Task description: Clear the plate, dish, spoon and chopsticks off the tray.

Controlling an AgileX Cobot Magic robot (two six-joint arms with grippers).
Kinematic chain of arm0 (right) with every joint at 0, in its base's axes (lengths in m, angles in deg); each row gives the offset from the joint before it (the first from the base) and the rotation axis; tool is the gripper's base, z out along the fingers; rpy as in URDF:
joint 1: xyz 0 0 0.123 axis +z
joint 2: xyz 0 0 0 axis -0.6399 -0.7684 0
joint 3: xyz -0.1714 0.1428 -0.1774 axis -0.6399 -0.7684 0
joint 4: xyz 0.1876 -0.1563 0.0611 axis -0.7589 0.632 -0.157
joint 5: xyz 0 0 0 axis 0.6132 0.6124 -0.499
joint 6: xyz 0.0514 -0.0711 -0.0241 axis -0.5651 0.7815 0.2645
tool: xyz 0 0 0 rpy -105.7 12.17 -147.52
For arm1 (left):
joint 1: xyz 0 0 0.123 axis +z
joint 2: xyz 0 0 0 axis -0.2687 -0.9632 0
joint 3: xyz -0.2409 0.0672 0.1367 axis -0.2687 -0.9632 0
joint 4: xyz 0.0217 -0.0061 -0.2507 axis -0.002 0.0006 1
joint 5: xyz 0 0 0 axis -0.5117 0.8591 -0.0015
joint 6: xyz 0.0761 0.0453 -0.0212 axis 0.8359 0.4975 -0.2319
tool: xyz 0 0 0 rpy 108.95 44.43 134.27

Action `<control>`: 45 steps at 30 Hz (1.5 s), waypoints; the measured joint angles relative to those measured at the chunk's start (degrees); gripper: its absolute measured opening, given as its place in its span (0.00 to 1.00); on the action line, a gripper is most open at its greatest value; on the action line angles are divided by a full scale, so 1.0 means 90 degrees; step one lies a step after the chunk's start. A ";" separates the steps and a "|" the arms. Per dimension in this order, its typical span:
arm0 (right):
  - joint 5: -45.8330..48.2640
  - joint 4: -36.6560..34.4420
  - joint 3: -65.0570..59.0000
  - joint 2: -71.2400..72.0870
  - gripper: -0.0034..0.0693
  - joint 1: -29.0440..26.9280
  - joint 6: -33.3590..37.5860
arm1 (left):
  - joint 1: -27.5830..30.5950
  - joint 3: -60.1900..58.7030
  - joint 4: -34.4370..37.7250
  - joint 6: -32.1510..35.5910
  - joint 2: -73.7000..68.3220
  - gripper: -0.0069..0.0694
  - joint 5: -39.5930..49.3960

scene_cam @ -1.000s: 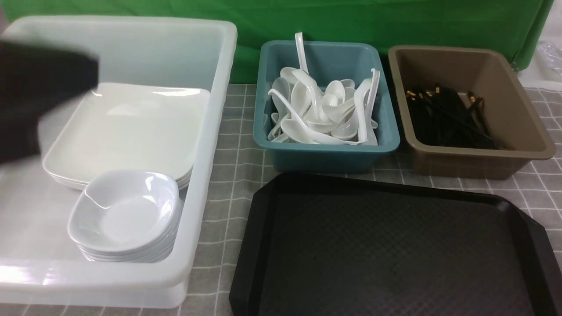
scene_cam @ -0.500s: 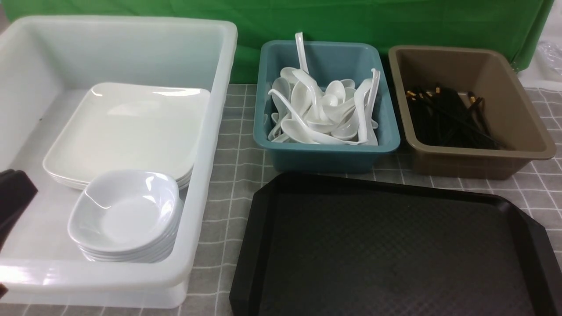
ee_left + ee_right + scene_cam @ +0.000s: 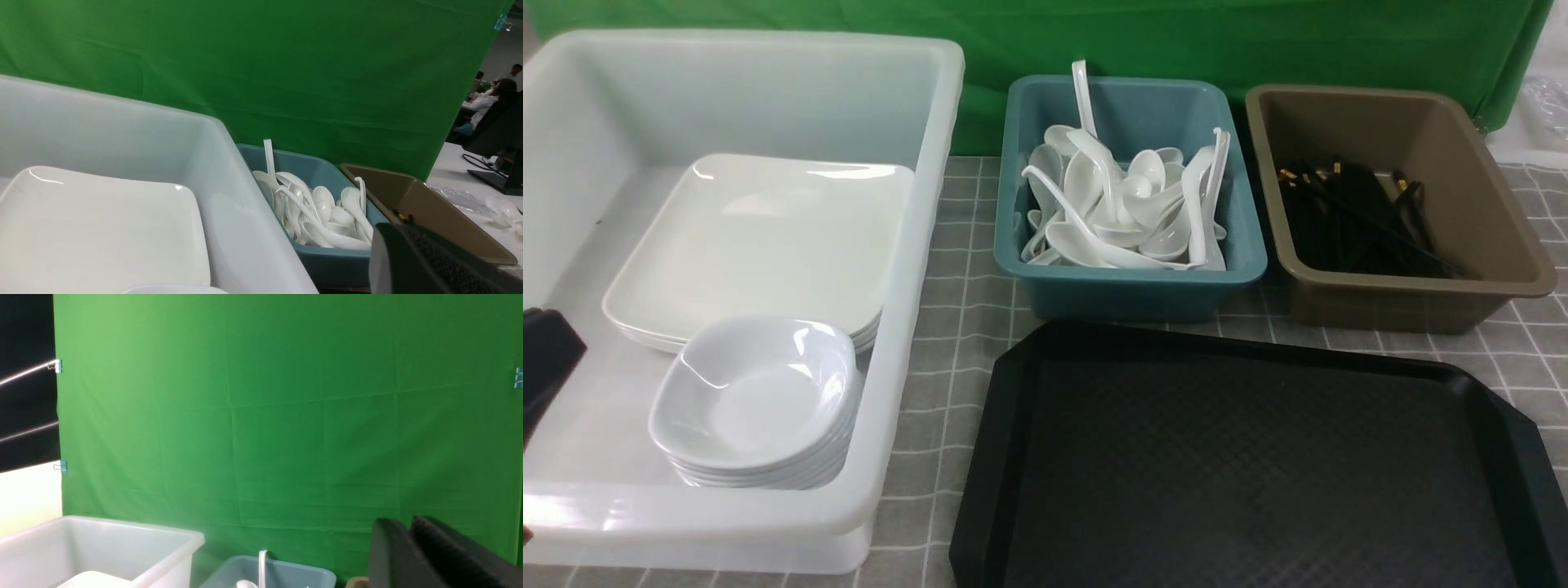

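1. At the left of the table, a large translucent white plastic tub (image 3: 907, 245) holds a stack of large glossy white square plates (image 3: 760, 245); in front of them, overlapping their near edge, sits a stack of small white rounded-square dishes (image 3: 756, 400).
2. Right of the tub, a teal plastic bin (image 3: 1131, 282) is heaped with glossy white soup spoons (image 3: 1119, 208); beside it a brown plastic bin (image 3: 1421, 298) holds black chopsticks with gold bands (image 3: 1356, 216).
3. Nearest the camera, the large black rectangular tray (image 3: 1258, 457) with clipped corners lies with only its diamond-pattern floor showing.
4. A grey checked cloth (image 3: 964, 269) covers the table; a green backdrop (image 3: 1176, 41) hangs behind.
5. The left gripper (image 3: 425, 261) shows one dark finger only, so I cannot tell its opening; the right gripper (image 3: 412, 545) has both fingers slightly apart, holding nothing.
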 joint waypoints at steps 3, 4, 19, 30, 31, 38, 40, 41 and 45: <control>0.0000 0.0000 0.0000 0.0000 0.21 0.0000 -0.0013 | 0.0000 0.0000 0.0000 0.0000 0.0000 0.11 0.0101; 0.0000 0.0000 0.0000 0.0000 0.21 0.0000 -0.0015 | 0.0000 0.0000 0.0000 0.0000 0.0000 0.11 0.0101; 0.0000 0.0000 0.0000 0.0000 0.26 0.0000 -0.0028 | 0.0036 -0.0091 -0.1762 0.0354 0.0057 0.11 0.0159; 0.0000 0.0000 0.0000 0.0000 0.31 0.0000 -0.0028 | 0.1702 -0.1908 -0.2053 0.0390 0.1587 0.11 0.0205; 0.0000 0.0000 0.0000 0.0000 0.31 0.0000 -0.0028 | 0.1777 -0.2151 -0.2085 0.0390 0.1724 0.11 0.0227; 0.0000 0.0000 0.0000 0.0000 0.33 0.0000 -0.0028 | 0.1800 -0.2326 -0.2392 0.0390 0.1803 0.11 0.0244; 0.0000 0.0000 0.0000 0.0000 0.33 0.0000 -0.0028 | 0.1800 -0.2326 -0.2423 0.0390 0.1803 0.11 0.0244; 0.0000 0.0000 0.0000 0.0000 0.33 0.0000 -0.0028 | 0.1800 -0.2326 -0.2444 0.0390 0.1803 0.11 0.0244; 0.0000 0.0000 0.0000 0.0000 0.34 0.0000 -0.0028 | 0.1800 -0.2326 -0.2459 0.0390 0.1803 0.11 0.0244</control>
